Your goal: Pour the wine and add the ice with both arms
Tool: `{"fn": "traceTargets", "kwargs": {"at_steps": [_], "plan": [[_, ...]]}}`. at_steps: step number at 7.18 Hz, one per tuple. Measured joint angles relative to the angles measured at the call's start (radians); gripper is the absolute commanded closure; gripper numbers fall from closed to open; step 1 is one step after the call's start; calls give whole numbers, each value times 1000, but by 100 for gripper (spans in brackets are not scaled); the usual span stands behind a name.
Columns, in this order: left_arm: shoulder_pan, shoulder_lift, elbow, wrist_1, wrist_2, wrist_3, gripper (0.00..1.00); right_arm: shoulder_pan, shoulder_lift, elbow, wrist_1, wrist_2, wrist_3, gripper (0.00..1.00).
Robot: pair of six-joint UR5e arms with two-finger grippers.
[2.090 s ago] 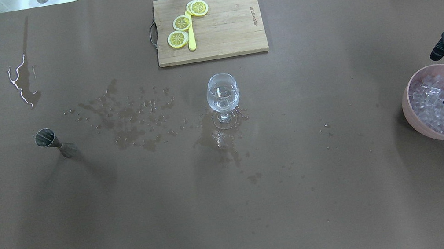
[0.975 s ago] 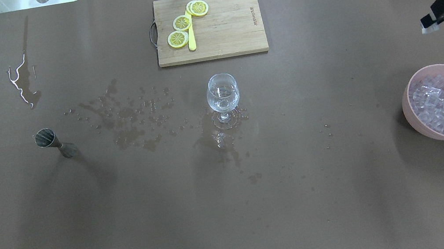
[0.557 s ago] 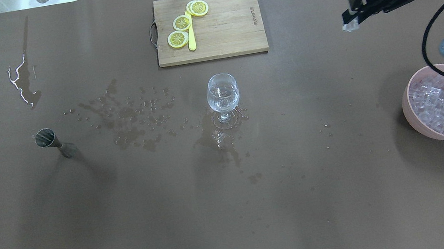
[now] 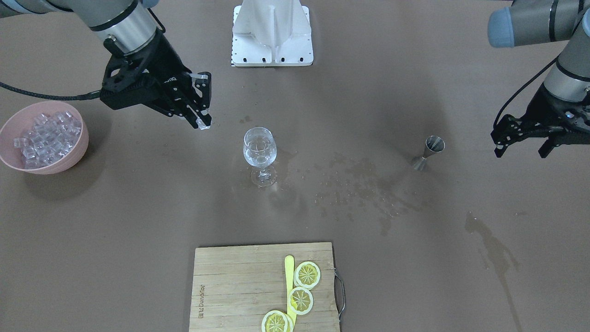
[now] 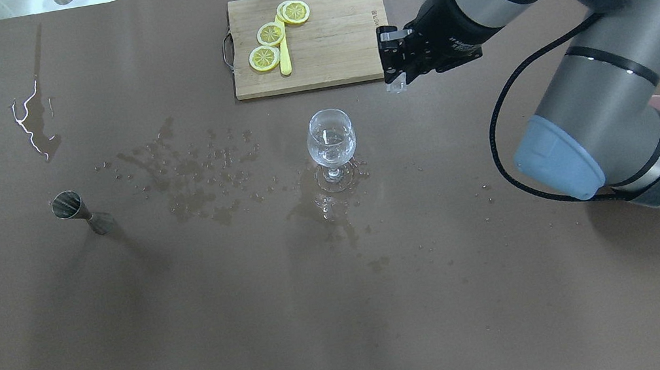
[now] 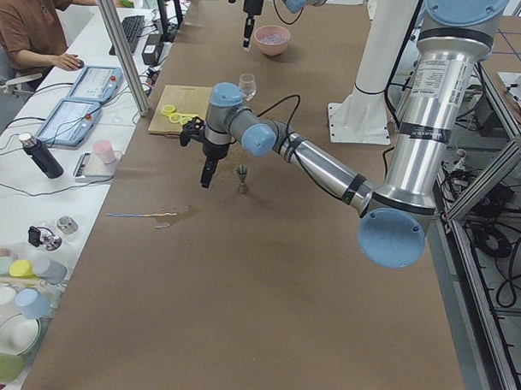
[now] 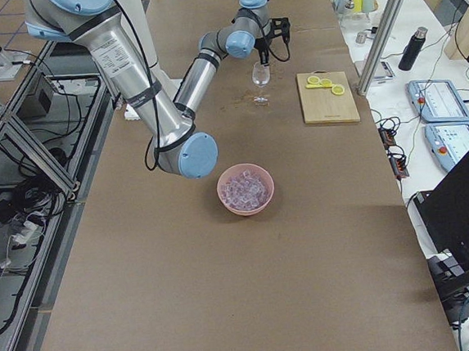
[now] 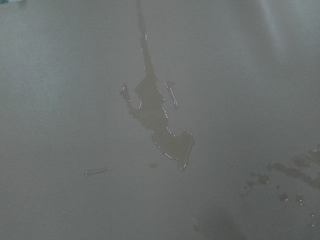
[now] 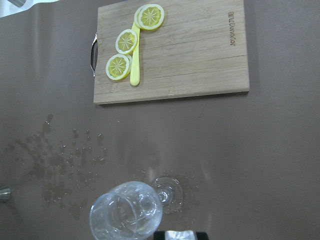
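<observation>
Dial: clock directions are read in the overhead view, with the wine glass [image 5: 330, 138] at the centre and 12 o'clock pointing away from the robot.
Right gripper [image 4: 202, 119]: it is held above the table at about 2 o'clock, near the glass but not over its rim. Its fingers are closed on a single ice cube [image 4: 203, 124].
Ice cube: it is seen clamped at the fingertips and clear of the table. In the right wrist view the glass is placed just left of the fingertips.
Ice [image 4: 44, 136]: the rest is heaped in a pink bowl [image 4: 57, 163] at 3 o'clock, well apart from the glass. In the overhead view the bowl is mostly hidden by the right arm.
Left gripper [image 4: 523, 150]: it is held far out between 9 and 10 o'clock. Its fingers are spread, and nothing is seen between them.
Wine glass: it is stood upright on its foot, with wet patches around the base.
Jigger [image 5: 72, 209]: it is stood upright at 9 o'clock, well apart from the glass.
Splashes [image 5: 196, 173]: droplets are scattered at 9 o'clock between jigger and glass.
Puddle [image 8: 160, 125]: a thin streak is seen below the left wrist camera, at about 10 o'clock.
Cutting board [image 5: 340, 38]: it is laid flat at 12 o'clock.
Lemon slices [image 5: 269, 34]: three are laid on the board's left half, beside a yellow strip [image 5: 285, 60].
</observation>
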Motion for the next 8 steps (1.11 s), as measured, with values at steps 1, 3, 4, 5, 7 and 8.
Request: {"fn": "traceTargets", "kwargs": {"at_steps": [1,3,4,5,7,8], "plan": [[0,0,7,-3,-1,0,1,-29,17,-12,0,-38,6,100],[0,-1,15,-7,-1,0,1,-70,56,-63,31,-89,15,100],[0,-1,21,-9,-1,1,1,-85,69,-95,68,-107,31,100],[0,-1,25,-10,-1,1,1,-104,78,-114,95,-136,47,100],[0,-3,28,-10,0,1,1,-130,85,-126,111,-163,59,94],[0,-4,29,-10,0,1,1,-135,86,-126,114,-166,61,13]]}}
